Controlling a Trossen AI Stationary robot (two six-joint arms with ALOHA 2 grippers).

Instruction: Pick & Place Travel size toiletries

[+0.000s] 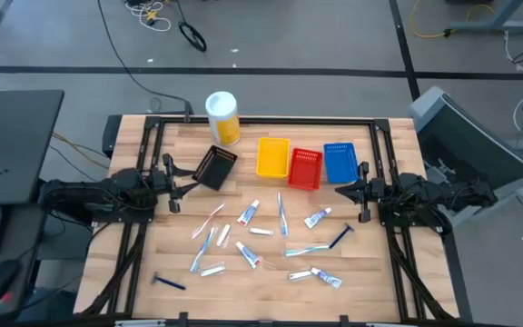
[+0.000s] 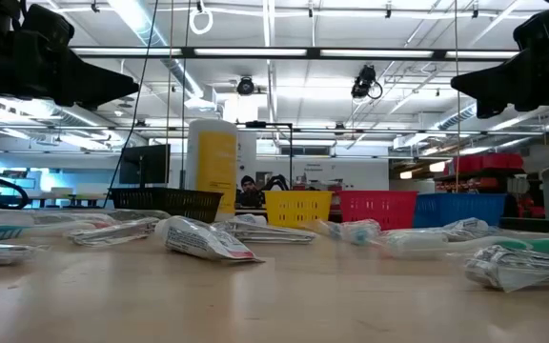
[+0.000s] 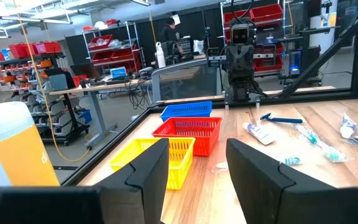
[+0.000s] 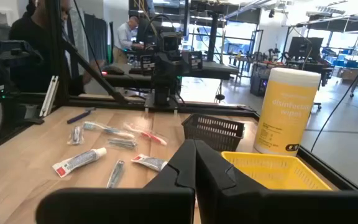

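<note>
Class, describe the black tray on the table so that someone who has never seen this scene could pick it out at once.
Start at the tall yellow canister at the table's far edge. Just in front of it, towards the left gripper, sits the black tray. Unlike the yellow, red and blue trays, lined up side by side, it stands apart, turned at an angle.

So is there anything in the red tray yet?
No, in the high view the red tray shows only its bare mesh floor, and the toiletries lie on the table.
</note>
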